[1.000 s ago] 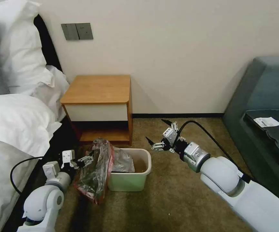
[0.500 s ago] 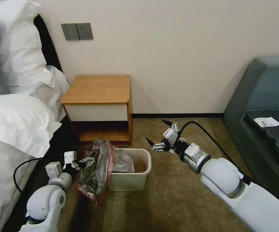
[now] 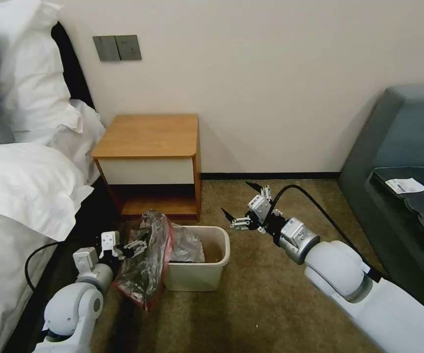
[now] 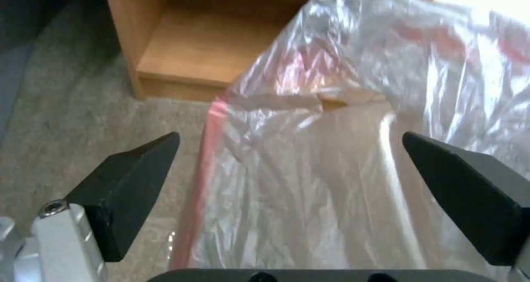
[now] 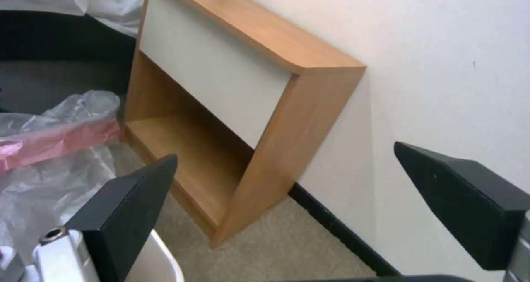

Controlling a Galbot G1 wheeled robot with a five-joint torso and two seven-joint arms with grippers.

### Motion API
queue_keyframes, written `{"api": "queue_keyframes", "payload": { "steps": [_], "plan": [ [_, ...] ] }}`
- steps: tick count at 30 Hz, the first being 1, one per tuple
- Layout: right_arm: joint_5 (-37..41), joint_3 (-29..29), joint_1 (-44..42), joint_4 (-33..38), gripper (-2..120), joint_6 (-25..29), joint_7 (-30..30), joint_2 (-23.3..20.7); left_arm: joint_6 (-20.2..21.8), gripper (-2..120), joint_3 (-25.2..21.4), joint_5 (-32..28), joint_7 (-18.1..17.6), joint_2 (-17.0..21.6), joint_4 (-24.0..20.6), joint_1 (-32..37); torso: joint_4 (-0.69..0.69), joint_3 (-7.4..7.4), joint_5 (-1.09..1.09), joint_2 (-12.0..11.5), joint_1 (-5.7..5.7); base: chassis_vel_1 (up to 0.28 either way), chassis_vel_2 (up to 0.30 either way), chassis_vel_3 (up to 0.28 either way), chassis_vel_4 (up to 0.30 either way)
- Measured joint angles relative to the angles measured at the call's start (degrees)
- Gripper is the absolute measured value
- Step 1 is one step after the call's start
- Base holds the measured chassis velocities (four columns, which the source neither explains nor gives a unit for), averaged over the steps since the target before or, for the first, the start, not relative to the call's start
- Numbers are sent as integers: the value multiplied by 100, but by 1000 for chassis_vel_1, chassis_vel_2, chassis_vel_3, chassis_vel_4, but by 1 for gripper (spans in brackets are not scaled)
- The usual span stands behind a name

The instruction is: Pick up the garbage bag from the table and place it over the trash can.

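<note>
The garbage bag (image 3: 145,262) hangs crumpled over the left end of the cream trash can (image 3: 199,277), part of it lying inside and its pink edge trailing to the carpet. My left gripper (image 3: 134,245) is open just left of the bag. In the left wrist view its fingers (image 4: 127,186) stand wide apart in front of the bag (image 4: 342,157), gripping nothing. My right gripper (image 3: 235,197) hovers open above and right of the can's right end, facing the table (image 5: 265,42). The table (image 3: 148,135) stands bare behind the can.
A bed with white pillows (image 3: 20,186) crowds the left side, close to my left arm. A dark sofa (image 3: 398,162) with a paper slip fills the right. Open carpet (image 3: 251,314) lies in front of and right of the can. The wall runs behind.
My left arm has shifted slightly right, toward the bag, its gripper staying open. The bag, the can and my right arm have hardly moved.
</note>
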Motion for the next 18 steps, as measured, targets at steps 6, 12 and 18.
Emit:
{"api": "queue_keyframes", "payload": {
  "steps": [6, 12, 18],
  "plan": [
    [-7, 47, -41, 6, 100, 20, -13, 0, -2, 100, 61, 45, 32, -2, 42, -1, 0, 0, 0, 0, 0, 0, 0, 0, 0],
    [-57, 72, -78, 6, 100, 62, -30, 2, -2, 100, 119, 53, 48, -2, 82, -19, 0, 0, 0, 0, 0, 0, 0, 0, 0],
    [-91, 86, -97, 7, 100, 88, -44, 18, -2, 100, 176, 83, 54, -5, 173, -47, 0, 0, 0, 0, 0, 0, 0, 0, 0]
  ]
}}
